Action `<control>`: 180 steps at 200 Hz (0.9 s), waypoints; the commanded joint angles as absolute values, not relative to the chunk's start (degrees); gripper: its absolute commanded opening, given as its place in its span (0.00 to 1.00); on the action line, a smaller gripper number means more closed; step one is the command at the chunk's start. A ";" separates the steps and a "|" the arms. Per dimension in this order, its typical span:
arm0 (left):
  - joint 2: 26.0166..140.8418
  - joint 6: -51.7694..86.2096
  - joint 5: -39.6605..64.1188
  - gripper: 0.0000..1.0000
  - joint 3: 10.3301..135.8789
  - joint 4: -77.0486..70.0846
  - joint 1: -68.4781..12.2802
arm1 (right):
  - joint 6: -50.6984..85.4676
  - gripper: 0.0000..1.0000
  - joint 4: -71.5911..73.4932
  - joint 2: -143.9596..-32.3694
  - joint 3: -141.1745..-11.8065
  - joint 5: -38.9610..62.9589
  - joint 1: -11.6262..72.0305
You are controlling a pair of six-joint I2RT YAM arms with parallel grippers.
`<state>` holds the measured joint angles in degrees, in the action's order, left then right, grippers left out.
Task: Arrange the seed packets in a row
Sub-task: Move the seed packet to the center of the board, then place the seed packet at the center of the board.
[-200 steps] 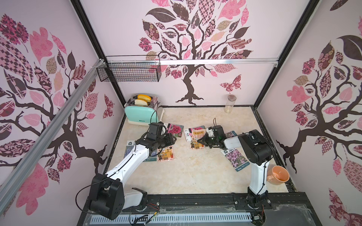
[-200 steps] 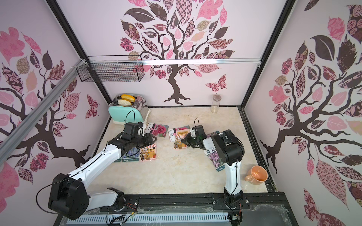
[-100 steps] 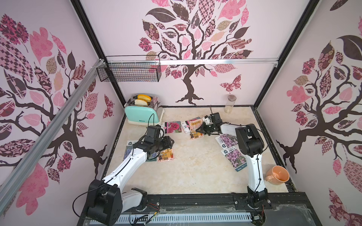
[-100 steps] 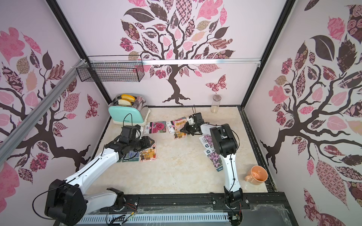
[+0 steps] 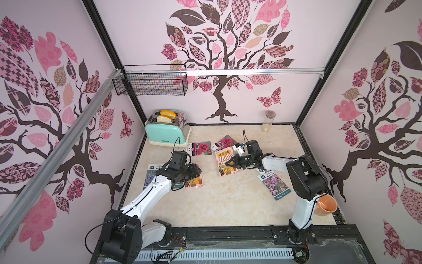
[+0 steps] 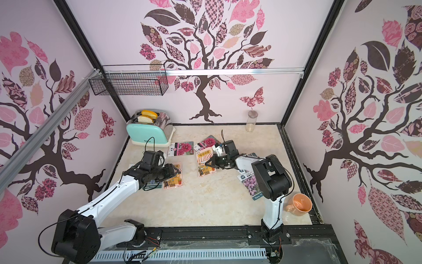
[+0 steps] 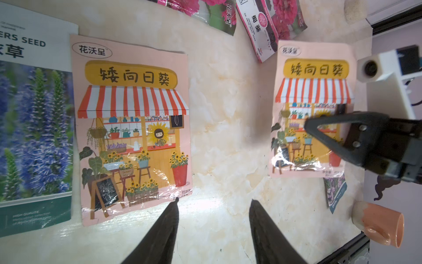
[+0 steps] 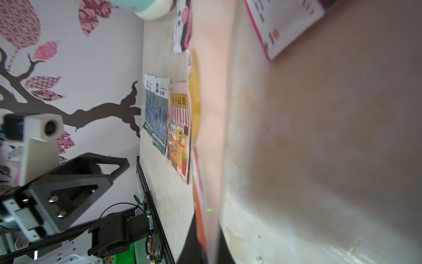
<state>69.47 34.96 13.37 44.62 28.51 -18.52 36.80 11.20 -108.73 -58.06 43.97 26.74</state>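
Right arm's got a shop packet, left one's empty

The right end effector (image 5: 228, 163) is pinched tight on one orange shop packet (image 5: 226, 172) in the middle of the counter (image 5: 228, 205), just in front of the two magenta packets (image 5: 201, 148). The left end effector (image 7: 214, 200) is spread with nothing between its fingers. Its tips are by the bottom corner of the other shop packet (image 7: 132, 128), which lies flat right against a blue lavender packet (image 7: 34, 128). A lilac packet (image 5: 275, 185) lies near the right arm.
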 commanded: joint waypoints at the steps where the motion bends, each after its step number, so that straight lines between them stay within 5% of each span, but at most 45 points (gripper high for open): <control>1: 69.09 35.48 11.25 0.52 43.70 29.44 -18.03 | 41.43 0.00 18.70 -110.13 -56.94 41.38 29.74; 180: 79.54 31.10 14.17 0.48 45.04 22.99 -13.28 | 44.96 0.02 13.89 -124.34 -68.79 34.77 38.12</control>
<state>79.11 32.45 13.80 43.83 24.88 -13.45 44.86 16.51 -122.76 -67.51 36.34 37.19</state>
